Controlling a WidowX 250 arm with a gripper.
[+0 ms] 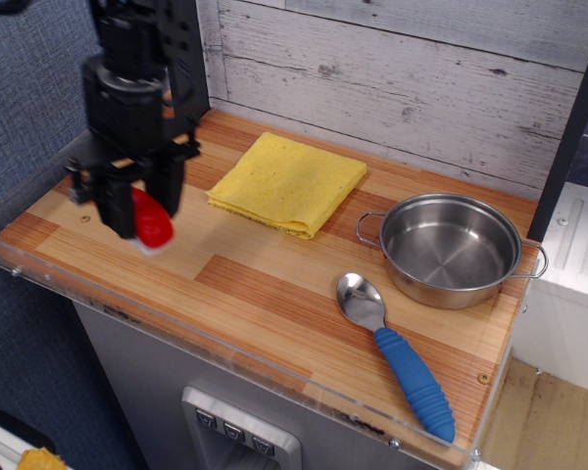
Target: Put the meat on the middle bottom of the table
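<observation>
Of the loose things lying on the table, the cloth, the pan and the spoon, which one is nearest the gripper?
The yellow cloth: it lies just right of the gripper that holds the meat. The pan and spoon sit far right.

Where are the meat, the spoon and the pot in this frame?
meat [153, 223]: table camera view, on its glossy red top, between the end effector's fingers.
spoon [361, 298]: table camera view, on the metal bowl.
pot [449, 250]: table camera view, on the inside bottom.
</observation>
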